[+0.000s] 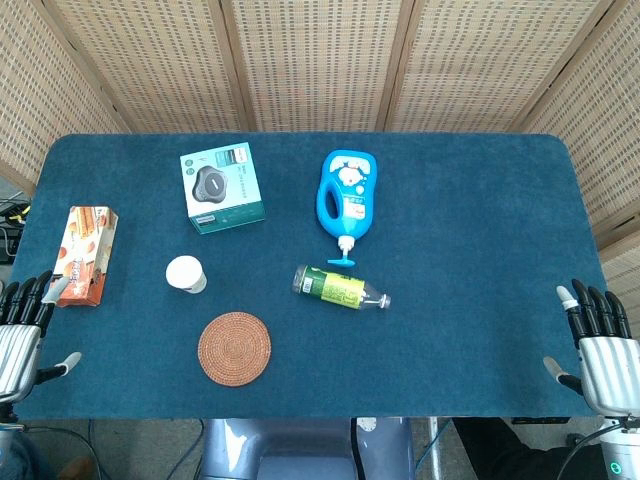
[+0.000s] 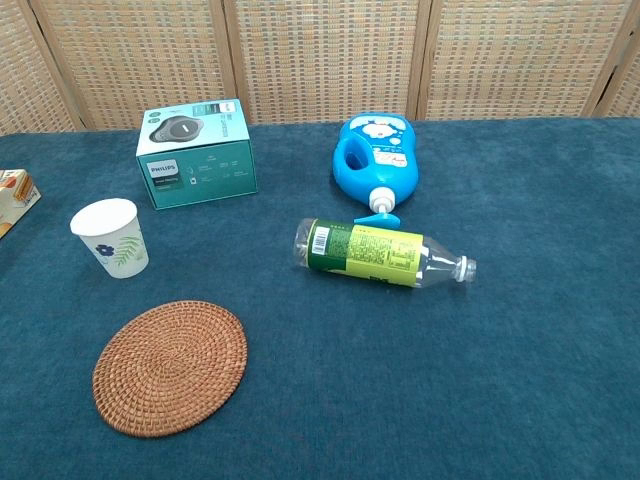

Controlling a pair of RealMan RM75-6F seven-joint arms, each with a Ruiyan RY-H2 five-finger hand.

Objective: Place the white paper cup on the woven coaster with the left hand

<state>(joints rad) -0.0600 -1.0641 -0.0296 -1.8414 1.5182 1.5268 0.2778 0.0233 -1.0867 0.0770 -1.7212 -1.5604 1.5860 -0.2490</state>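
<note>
Our left hand (image 1: 22,330) is parked at the table's near-left edge, fingers spread and holding nothing, with the white paper cup (image 2: 110,237) standing upright ahead of it and off to its right. The woven coaster (image 2: 170,367) lies just nearer us than the cup. We'd come in from the side, wrap mid-wall gently so it doesn't crush, then lift clear and set it down centered.

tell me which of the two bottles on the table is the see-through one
The clear plastic bottle with the green label, lying on its side near the table's middle. The other, the blue bottle with the white cartoon label just behind it, is opaque.
</note>
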